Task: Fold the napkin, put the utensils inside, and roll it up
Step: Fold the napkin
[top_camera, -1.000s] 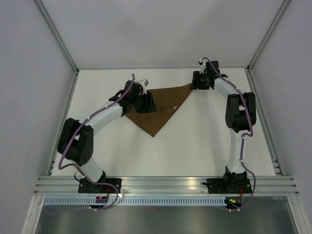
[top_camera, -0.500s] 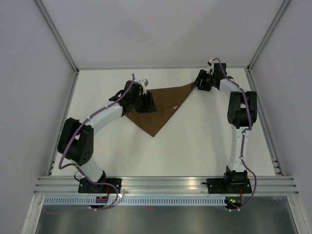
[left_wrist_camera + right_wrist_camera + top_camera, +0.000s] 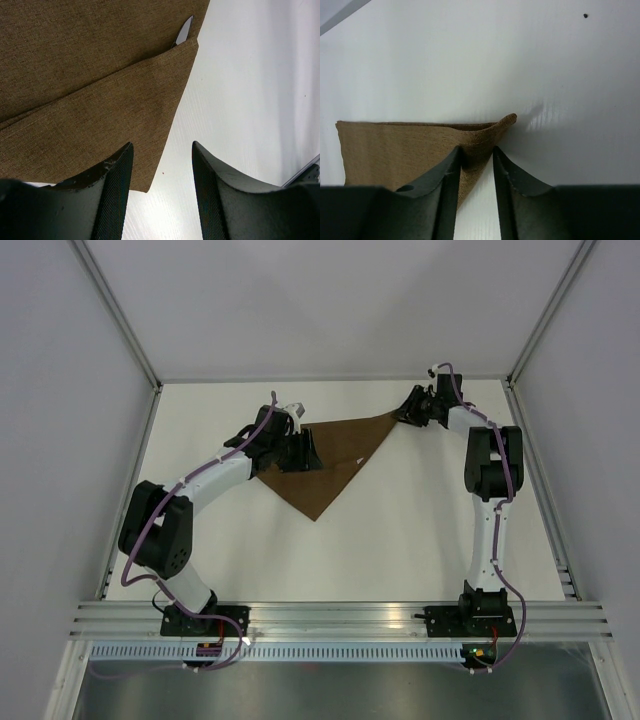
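napkin (image 3: 335, 455) folded on bench (image 3: 400, 530) | right hand (image 3: 477, 150) closing on napkin's far-right corner | left hand (image 3: 162, 147) spread over napkin's left edge | risk: pull may shift cloth, utensil (image 3: 184, 31) slipping from napkin's fold

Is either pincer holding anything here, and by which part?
The right pincer is closing on the napkin's far right corner, not holding it yet. The left pincer is open, holding nothing.

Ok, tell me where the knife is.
In the left wrist view, only the pale tip of the knife pokes out from under the folded flap of the napkin at its right edge, ahead of the left gripper; the rest is hidden.
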`<state>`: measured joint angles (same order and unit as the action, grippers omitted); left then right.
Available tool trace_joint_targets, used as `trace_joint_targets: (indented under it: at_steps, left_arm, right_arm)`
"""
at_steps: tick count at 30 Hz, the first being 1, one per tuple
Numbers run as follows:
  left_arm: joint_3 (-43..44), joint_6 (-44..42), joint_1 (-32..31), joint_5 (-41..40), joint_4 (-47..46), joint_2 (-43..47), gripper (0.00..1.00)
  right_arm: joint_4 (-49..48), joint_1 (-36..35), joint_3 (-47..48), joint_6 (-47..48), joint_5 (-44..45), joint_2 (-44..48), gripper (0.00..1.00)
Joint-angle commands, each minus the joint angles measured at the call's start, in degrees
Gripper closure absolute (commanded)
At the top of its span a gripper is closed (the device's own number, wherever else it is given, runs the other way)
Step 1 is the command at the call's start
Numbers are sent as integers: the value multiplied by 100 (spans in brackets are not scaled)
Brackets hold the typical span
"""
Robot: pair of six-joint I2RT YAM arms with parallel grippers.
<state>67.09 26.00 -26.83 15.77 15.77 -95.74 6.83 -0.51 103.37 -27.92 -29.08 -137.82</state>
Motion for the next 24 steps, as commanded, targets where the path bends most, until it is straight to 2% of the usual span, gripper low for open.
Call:
trace_joint_targets:
  at_steps: [1, 3, 7, 10, 14, 24]
  left_arm:
    - [182, 81, -24, 75, -57, -6, 45]
    - [199, 72, -24, 67, -48, -14, 45]
    - [199, 72, -24, 67, -39, -23, 45]
    - [182, 63, -24, 67, -39, -23, 45]
    - [173, 54, -24, 58, -39, -23, 45]
    - [120, 247, 64, 14, -30, 275, 45]
  right_arm:
    - [-348, 8, -115, -266, -19, -43, 64]
    - [-498, 16, -194, -293, -36, -8, 70]
    - [-919, 16, -414, -240, -80, 185, 89]
    - [-1429, 16, -809, -205, -106, 545, 94]
    - [-2000, 8, -1336, 58, -177, 1081, 96]
    - [-2169, -273, -2057, 1235, -352, 2285, 96]
